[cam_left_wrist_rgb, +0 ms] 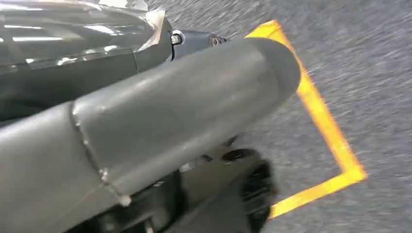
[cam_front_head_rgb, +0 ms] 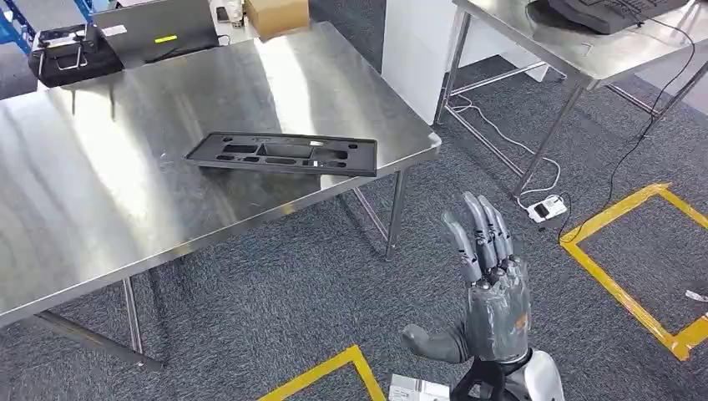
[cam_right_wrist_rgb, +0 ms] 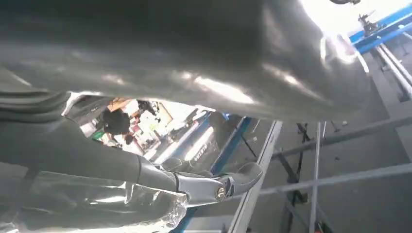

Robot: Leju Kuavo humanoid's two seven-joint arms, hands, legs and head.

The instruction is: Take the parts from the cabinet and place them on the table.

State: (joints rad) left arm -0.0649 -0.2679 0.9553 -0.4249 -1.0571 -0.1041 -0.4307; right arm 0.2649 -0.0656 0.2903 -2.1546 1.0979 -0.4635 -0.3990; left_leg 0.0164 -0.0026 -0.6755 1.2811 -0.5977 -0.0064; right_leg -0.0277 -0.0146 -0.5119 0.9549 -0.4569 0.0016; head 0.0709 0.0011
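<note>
A flat black part (cam_front_head_rgb: 284, 154) is seen lying on the steel table (cam_front_head_rgb: 100, 192), close to its near right corner, resting flat. The right hand (cam_front_head_rgb: 488, 288) is raised over the carpet beside the table, fingers straight and close together, nothing held. The left hand's (cam_left_wrist_rgb: 160, 116) fingers cannot be made out.

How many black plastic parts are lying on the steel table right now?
1. A flat black part lies near the front right corner of the steel table. Others may sit beyond the frame; the black case at the far edge is not one.
</note>
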